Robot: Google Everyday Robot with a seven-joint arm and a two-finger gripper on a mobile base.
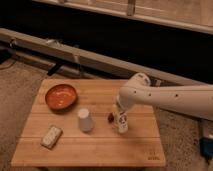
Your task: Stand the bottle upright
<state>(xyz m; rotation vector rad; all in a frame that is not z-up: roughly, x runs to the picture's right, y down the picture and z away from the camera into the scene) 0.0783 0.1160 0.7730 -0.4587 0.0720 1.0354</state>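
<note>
The whitish thing with dark marks is my gripper. It hangs nearly upright above the right half of the wooden table (90, 145). My gripper (120, 111) hangs down from the white arm. A small dark red oblong object (110, 117) lies on the table just left of the gripper. A plain white tapered cup (85, 120) stands upside down further left.
An orange bowl (61, 96) sits at the table's far left. A pale wrapped packet (51, 136) lies near the front left. A dark wall with a rail runs behind the table. Carpet surrounds it.
</note>
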